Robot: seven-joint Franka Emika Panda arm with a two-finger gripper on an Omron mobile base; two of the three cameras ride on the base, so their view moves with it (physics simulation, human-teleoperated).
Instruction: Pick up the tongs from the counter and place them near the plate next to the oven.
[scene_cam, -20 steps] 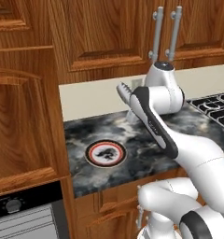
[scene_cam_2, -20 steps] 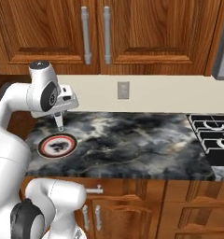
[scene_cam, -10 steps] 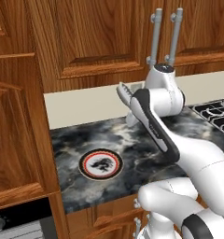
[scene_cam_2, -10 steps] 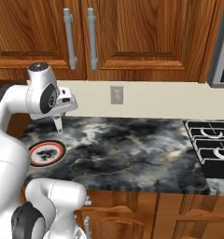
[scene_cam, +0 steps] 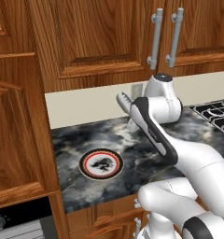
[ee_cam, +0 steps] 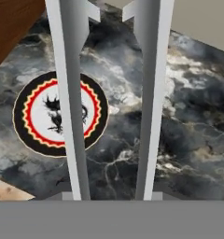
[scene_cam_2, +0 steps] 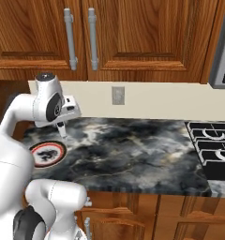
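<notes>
My gripper point(scene_cam_2: 63, 123) hangs above the counter point(scene_cam_2: 133, 150), just right of the plate point(scene_cam_2: 47, 153), and is shut on the tongs point(scene_cam_2: 62, 130), which point down. In the hand view the tongs' two long silver arms point(ee_cam: 74, 102) run up from the gripper point(ee_cam: 112, 195); the left arm crosses over the plate point(ee_cam: 48, 114) below. The plate, with its black rim and red ring, lies flat on the dark marbled counter point(scene_cam: 146, 154) near its left end point(scene_cam: 101, 164). The oven's dark panel and lined front point(scene_cam: 18, 226) show at the lower left, beyond a wooden frame.
A tall wooden cabinet side point(scene_cam: 20, 130) borders the counter on the left. A black gas stovetop point(scene_cam_2: 213, 150) sits at the counter's right end. Wall cabinets with metal handles point(scene_cam_2: 70, 37) hang above, and an outlet point(scene_cam_2: 117, 95) is on the back wall.
The whole picture has shifted, so the base has driven. The plate now sits a little farther from the gripper. The gripper keeps the tongs in the same hold.
</notes>
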